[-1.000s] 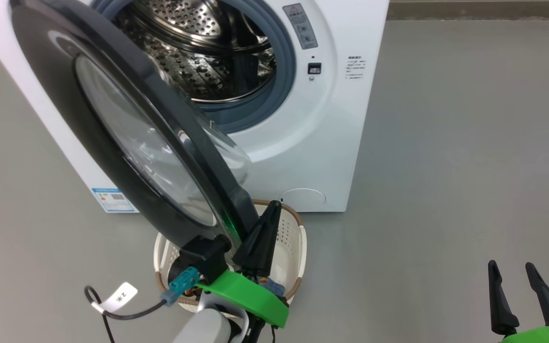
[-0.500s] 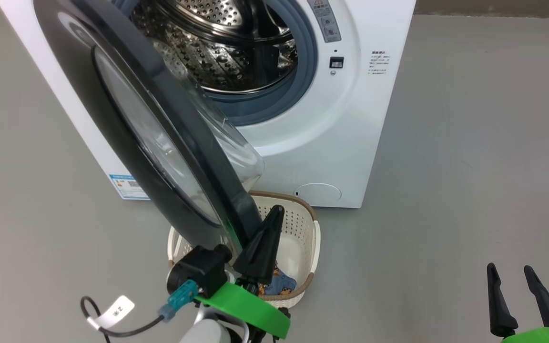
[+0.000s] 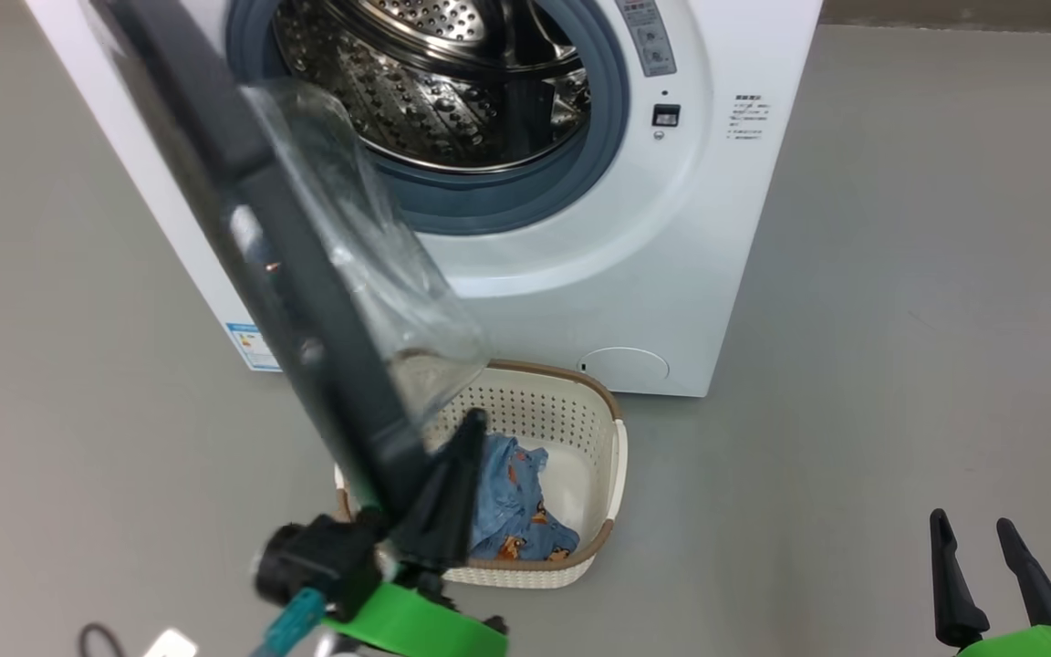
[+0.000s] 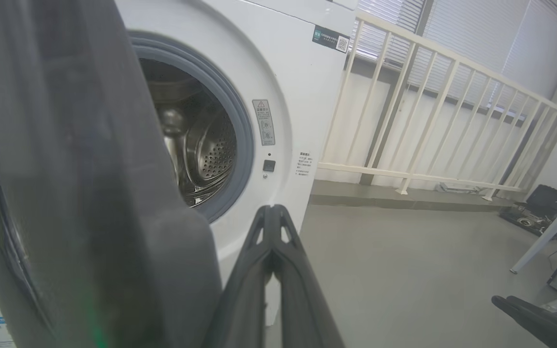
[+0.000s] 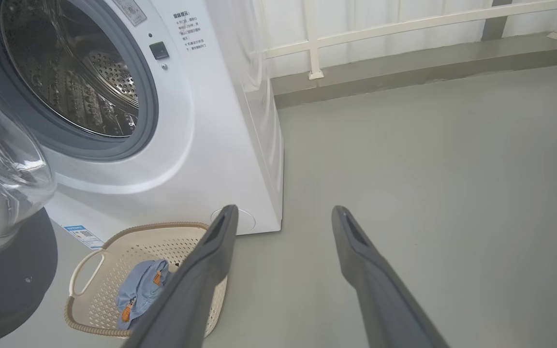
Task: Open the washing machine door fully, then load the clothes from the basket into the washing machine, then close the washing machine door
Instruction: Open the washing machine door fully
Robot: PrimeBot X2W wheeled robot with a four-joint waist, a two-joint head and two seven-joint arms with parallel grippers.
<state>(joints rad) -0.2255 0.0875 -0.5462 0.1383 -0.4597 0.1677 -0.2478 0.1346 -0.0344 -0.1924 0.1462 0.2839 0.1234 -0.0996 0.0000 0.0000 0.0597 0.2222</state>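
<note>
Two end effectors show: the left end effector [image 3: 469, 433], fingers pressed together, sits just beside the inner edge of the swung-out door [image 3: 215, 182], and the right end effector [image 3: 971, 522] hangs with fingers apart. Blue clothes [image 3: 507, 497] lie in the basket [image 3: 619, 447] on the floor before the washing machine [image 3: 671, 274].

White was the washing machine [image 3: 580, 301], black its door [image 3: 206, 155], cream the brown-rimmed basket [image 3: 544, 411], blue with orange figures the clothes [image 3: 507, 493].
</note>
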